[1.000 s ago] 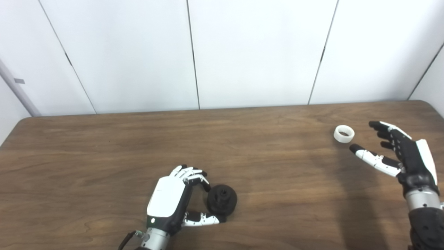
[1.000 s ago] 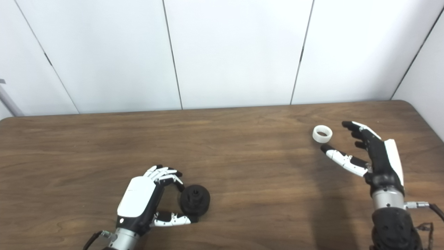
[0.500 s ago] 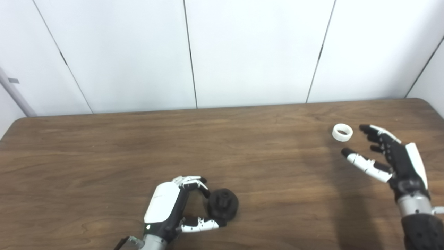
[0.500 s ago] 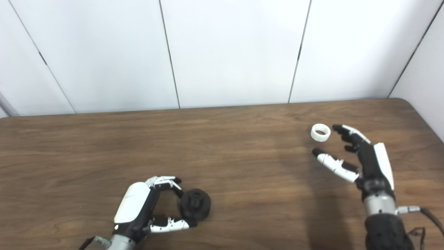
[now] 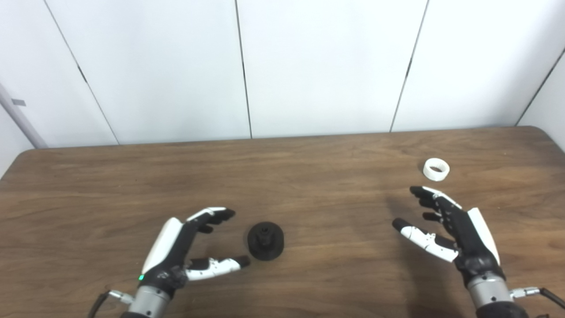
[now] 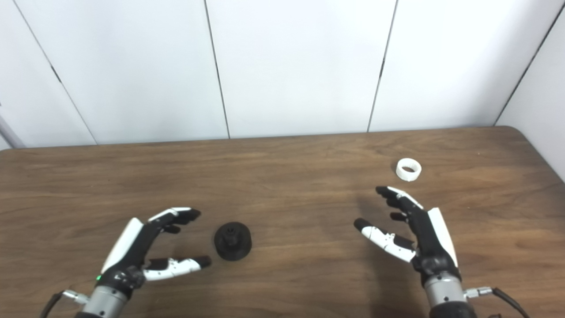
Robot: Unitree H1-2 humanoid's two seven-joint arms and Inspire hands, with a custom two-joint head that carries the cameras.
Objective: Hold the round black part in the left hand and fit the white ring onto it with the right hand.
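Both forearms are cut off by the bottom edge of the frame, so only the wrists and what is above them show. The underside of the round black part [image 5: 265,240] is hidden against the bench [image 5: 309,185], and its fine surface detail is hard to read; it seems to be a low matte disc with a small raised hub in the middle. It lies in the lower centre of the frame, just right of the left robot hand [image 5: 185,249] but not touching it. This robot hand is spread, with its thumb low and its fingers [image 5: 216,215] above, and it holds nothing. The right robot hand [image 5: 450,225], in the lower right of the frame, is also spread and empty, with a glossy white back and black fingertips. The white ring [image 5: 436,169] is a short, smooth hollow cylinder lying flat at the right, above that hand and apart from it. The bench is dark brown wood with visible grain and rounded corners.
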